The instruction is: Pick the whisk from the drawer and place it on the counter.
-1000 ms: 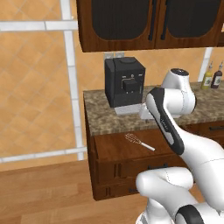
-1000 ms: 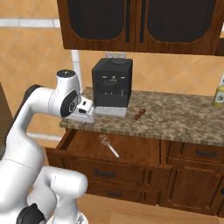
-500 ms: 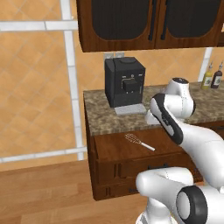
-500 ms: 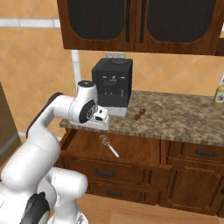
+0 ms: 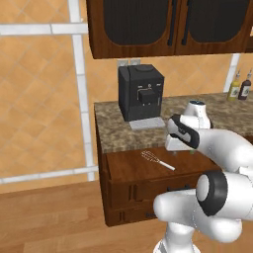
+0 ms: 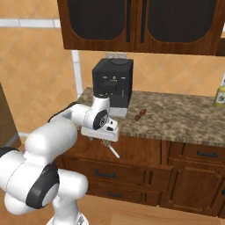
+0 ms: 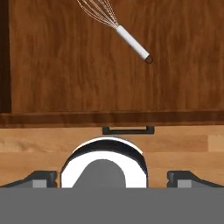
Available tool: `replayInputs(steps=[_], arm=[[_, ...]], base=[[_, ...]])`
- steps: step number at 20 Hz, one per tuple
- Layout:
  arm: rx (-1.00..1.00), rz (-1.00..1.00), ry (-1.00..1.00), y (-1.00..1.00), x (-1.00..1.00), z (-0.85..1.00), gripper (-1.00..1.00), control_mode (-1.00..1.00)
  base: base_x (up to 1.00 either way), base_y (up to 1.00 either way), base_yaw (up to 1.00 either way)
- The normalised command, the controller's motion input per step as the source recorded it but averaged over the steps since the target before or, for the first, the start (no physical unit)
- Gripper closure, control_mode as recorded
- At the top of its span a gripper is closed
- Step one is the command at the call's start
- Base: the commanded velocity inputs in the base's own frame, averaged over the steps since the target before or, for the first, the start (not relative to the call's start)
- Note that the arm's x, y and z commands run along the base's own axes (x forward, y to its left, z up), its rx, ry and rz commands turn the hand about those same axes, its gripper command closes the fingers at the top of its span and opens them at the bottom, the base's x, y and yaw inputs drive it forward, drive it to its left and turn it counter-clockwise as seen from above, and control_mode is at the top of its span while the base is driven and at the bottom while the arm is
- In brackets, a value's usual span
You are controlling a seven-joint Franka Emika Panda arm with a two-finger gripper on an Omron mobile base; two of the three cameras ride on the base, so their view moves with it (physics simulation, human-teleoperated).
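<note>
Whisk [image 5: 157, 160], thin, coppery-brown wire balloon head and slim pale silver-white handle: lies flat on the wood bottom of the wide dark reddish-brown wooden drawer [image 5: 133, 170], which stands pulled out; touched by nothing. In the hand view the whisk [image 7: 118, 29] lies near the top edge, handle slanting down to the right.

Two-finger gripper [image 7: 112, 176]: hovers above the drawer's front edge, dark fingertips [image 7: 41, 178] spread wide apart, nothing between them.

Long speckled brown-grey granite-look counter [image 6: 184, 118]: directly above the drawer.

Black box-shaped coffee machine [image 5: 140, 92]: stands on the counter, against the wall.
</note>
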Motion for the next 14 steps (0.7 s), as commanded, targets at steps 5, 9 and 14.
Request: replayInputs(steps=[5,9,14], arm=[[0.00,0.00,0.05,-0.05,0.22,-0.69,-1.00,-1.00],[0.02,0.00,0.09,-0.10,0.31,-0.63,-1.00,-1.00],[0.05,0.00,0.08,-0.09,0.50,-0.46,-1.00,-1.00]], base=[[0.00,0.00,0.00],[0.00,0.00,0.00],[0.00,0.00,0.00]])
